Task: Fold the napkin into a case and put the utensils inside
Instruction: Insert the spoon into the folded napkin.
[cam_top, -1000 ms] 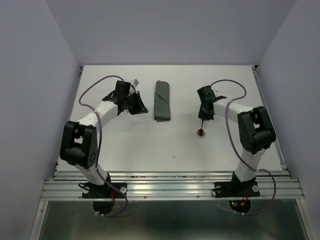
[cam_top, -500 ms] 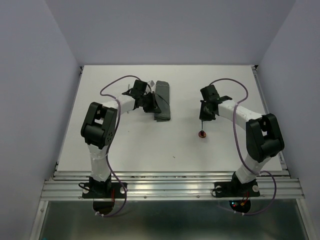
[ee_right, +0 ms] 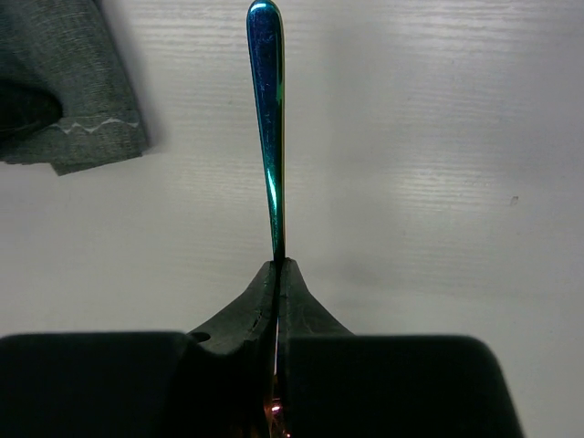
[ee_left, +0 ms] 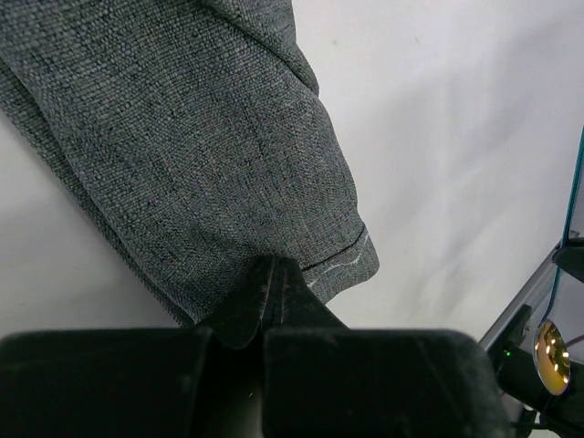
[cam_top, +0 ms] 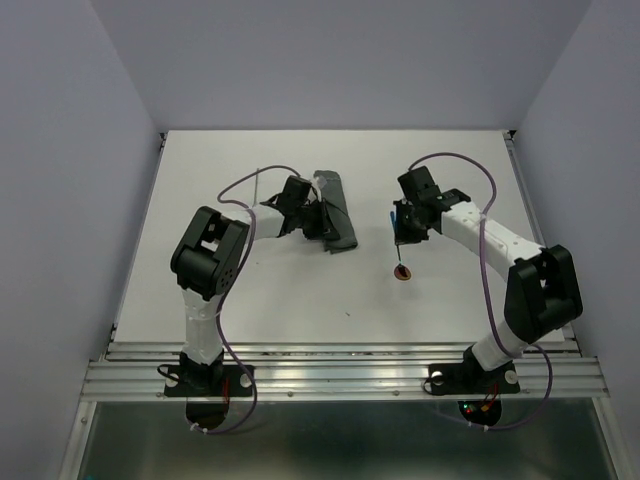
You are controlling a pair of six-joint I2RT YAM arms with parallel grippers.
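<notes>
The napkin (cam_top: 337, 196) lies folded as a narrow dark grey case at mid-table, slightly slanted. My left gripper (cam_top: 324, 224) is shut, and its closed tips (ee_left: 274, 263) press on the case's near end beside a light stitched seam (ee_left: 342, 266). I see no cloth between the fingers. My right gripper (cam_top: 403, 232) is shut on the spoon (cam_top: 402, 272) to the right of the case. The teal handle (ee_right: 270, 128) sticks out past the closed tips (ee_right: 277, 265). The red bowl hangs well above the table. A corner of the case (ee_right: 78, 137) shows at the upper left.
White tabletop (cam_top: 250, 290) with pale walls on three sides. A metal rail (cam_top: 340, 375) runs along the near edge by the arm bases. Purple cables loop over both arms.
My left gripper travelled right from beside the case onto its near end. The case swung so that this end shifted right. The right gripper with the spoon moved slightly towards the case.
</notes>
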